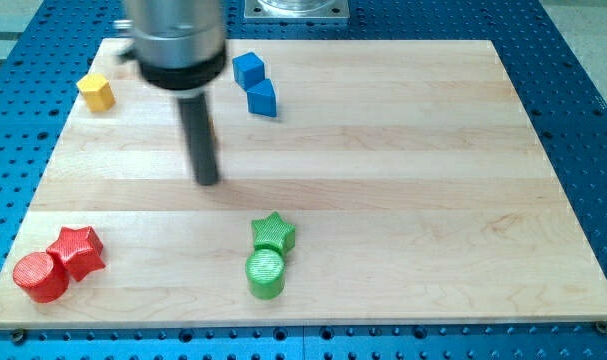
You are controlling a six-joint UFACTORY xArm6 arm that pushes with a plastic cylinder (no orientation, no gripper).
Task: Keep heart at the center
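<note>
My tip (207,183) rests on the wooden board (403,180), left of its middle. A small yellow block (96,92) lies near the board's top left corner, well up and to the left of the tip; it is not the heart, but its exact shape is not clear. A thin orange sliver (212,127) shows at the rod's right edge, mostly hidden behind the rod. The tip touches no block that I can see.
Two blue blocks (248,70) (262,98) touch each other at the top, right of the rod. A green star (273,233) and green cylinder (266,273) sit together at the bottom centre. A red star (77,251) and red cylinder (40,277) sit at the bottom left.
</note>
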